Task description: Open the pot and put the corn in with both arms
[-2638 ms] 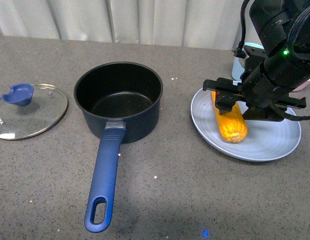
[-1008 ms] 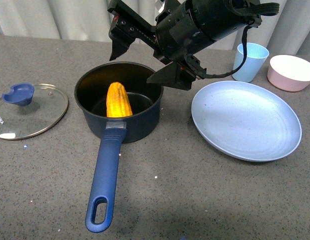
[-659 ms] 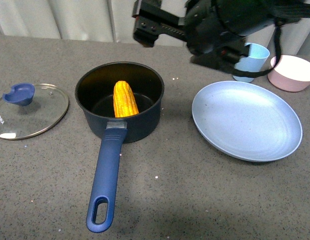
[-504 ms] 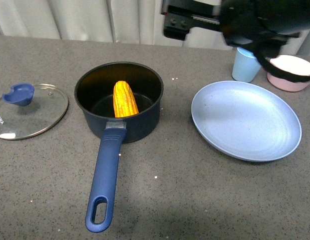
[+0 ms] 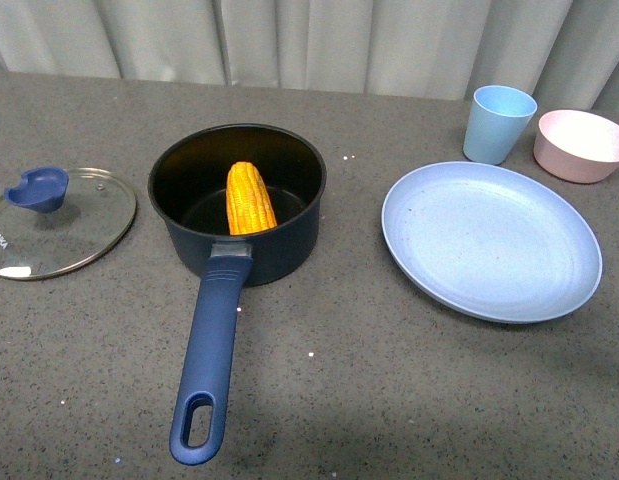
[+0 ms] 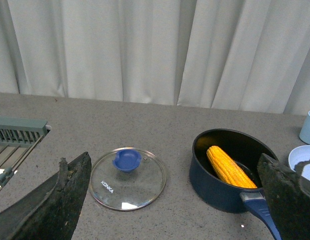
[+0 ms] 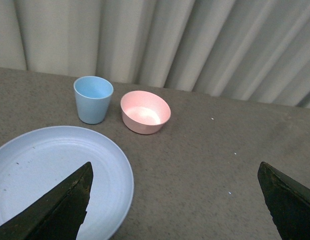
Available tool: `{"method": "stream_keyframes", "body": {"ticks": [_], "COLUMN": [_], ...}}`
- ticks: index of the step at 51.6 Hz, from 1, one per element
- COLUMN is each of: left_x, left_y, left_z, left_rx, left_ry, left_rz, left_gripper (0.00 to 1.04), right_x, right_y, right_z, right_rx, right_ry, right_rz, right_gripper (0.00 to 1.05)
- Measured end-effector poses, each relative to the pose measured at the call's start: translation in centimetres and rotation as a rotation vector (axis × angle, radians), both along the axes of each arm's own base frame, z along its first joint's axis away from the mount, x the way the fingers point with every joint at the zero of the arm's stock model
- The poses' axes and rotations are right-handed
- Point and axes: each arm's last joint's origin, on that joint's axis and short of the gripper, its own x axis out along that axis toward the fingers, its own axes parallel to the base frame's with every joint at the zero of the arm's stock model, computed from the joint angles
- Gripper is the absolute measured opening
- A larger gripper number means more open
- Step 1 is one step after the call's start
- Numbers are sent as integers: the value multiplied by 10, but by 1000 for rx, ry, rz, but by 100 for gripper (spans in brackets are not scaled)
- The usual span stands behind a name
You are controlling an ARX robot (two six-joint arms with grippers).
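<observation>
The pot (image 5: 237, 205) sits open on the gray table (image 5: 389, 380), and the corn (image 5: 250, 199) leans inside it, tip up. The glass lid (image 5: 57, 220) lies flat to its left. The blue plate (image 5: 491, 240) is on its right. The left gripper (image 6: 175, 200) and right gripper (image 7: 175, 200) both hang wide apart, holding nothing.

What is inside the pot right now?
The corn lies alone inside the pot, leaning against its wall above the handle. Its near end is hidden behind the rim. The glass lid lies apart on the table.
</observation>
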Motion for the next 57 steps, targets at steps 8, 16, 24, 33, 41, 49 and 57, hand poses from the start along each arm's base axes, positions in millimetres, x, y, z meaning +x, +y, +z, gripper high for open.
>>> {"method": "stream_keyframes", "body": {"ticks": [8,16,24,33,41,49,57], "left_x": [0,0,0,0,0,0,0], "left_y": [0,0,0,0,0,0,0], "left_z": [0,0,0,0,0,0,0], "left_rx": [0,0,0,0,0,0,0], "left_ry": [0,0,0,-1,0,0,0], "left_rz": [0,0,0,0,0,0,0], "left_gripper": [98,98,98,98,98,98,98], "right_x": [-36,-59,-72,-72,-77,-80,-82], "right_y": [-22,-40,-49,-51,-60,-61,-61], "right_z": [8,2,-7,-9,-1,-2,-1], "right_rx": [-18,4,77,185,239,241,240], "right_ry": [-105,-66,18,-85,-225,-218,-222], "right_rz": [-72,-121,-166,-4,256,267,268], "right_gripper": [96,96,96,87,58,30,2]}}
